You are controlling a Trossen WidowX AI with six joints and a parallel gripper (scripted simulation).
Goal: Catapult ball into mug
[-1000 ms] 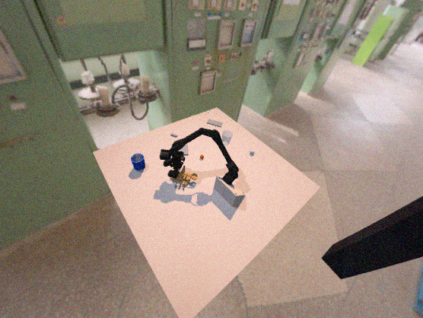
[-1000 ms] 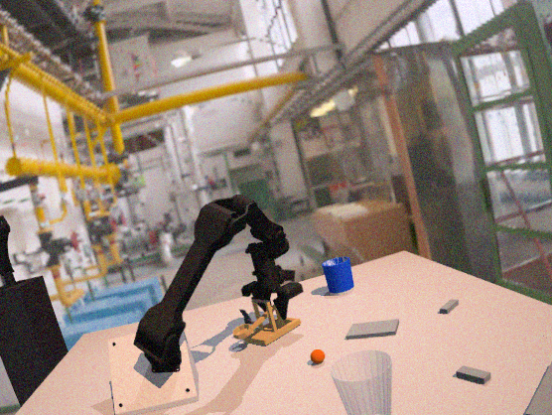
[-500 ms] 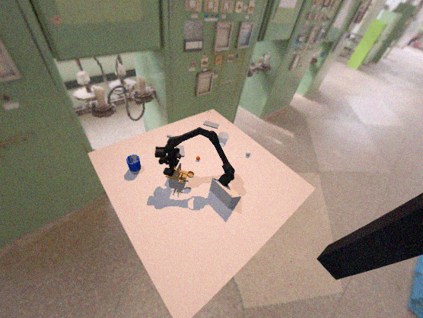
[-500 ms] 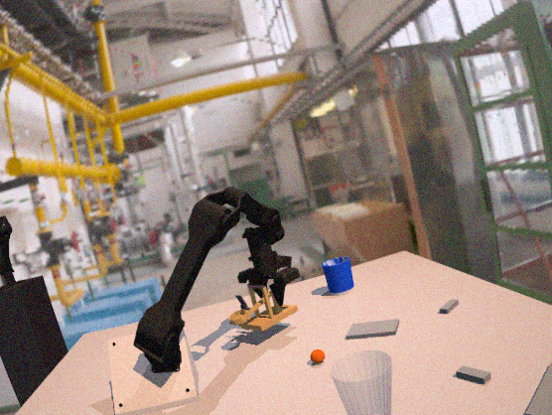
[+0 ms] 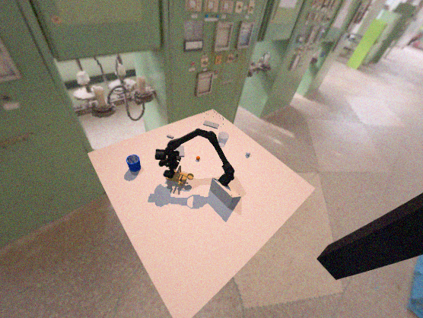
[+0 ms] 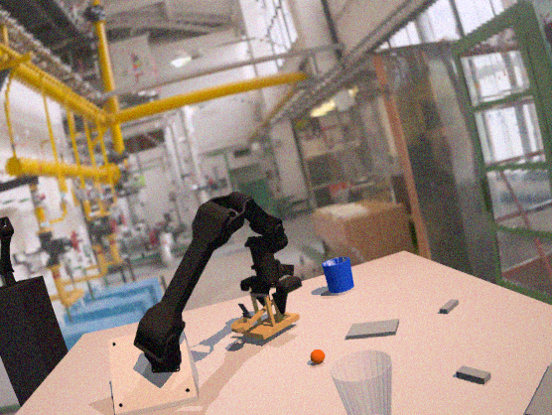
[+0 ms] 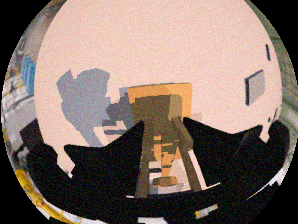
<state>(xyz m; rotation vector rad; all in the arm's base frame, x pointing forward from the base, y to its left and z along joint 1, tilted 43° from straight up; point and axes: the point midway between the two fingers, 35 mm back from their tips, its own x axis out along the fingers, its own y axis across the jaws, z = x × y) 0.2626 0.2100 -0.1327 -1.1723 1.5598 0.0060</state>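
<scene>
Industrial plant hall, yellow pipework (image 6: 208,96) at ten o'clock, green control cabinets (image 5: 205,57) at twelve, panel gauges

From here I see a pale pink tabletop (image 5: 213,243) (image 6: 268,382) (image 7: 165,45), and on it a wooden catapult (image 5: 175,177) (image 6: 268,329) (image 7: 185,95), with a small orange ball (image 5: 198,157) (image 6: 318,355) apart from it. A blue mug (image 5: 133,163) (image 6: 339,275) stands upright near an edge (quite a bright one), and a clear ribbed cup (image 5: 223,138) (image 6: 364,382) and several flat grey blocks (image 5: 211,124) (image 6: 372,329) (image 7: 255,87) lie elsewhere.
</scene>
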